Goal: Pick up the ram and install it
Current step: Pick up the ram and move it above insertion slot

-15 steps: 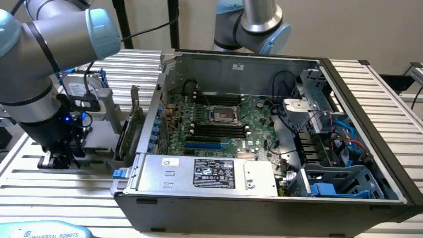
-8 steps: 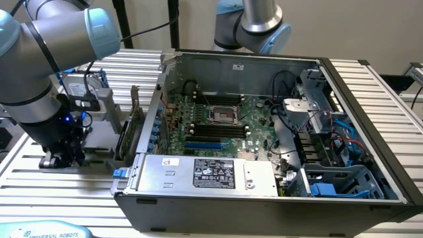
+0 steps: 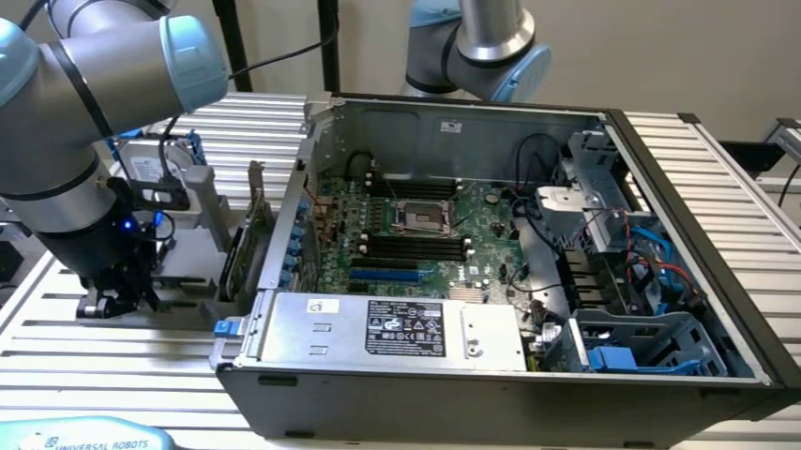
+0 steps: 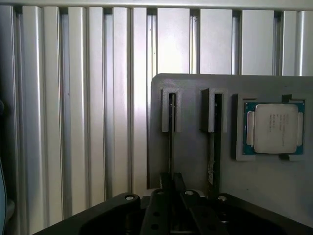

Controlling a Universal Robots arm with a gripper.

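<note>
Pinching, seemingly, the edge-on ram (image 4: 170,147) in its grey holder (image 4: 190,161): narrowed end effector (image 4: 172,180).

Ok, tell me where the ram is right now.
The ram stands on edge in the grey holder, beside a second stick, with the gripper at it; the holder sits at the exterior view's left of the computer case.
</note>
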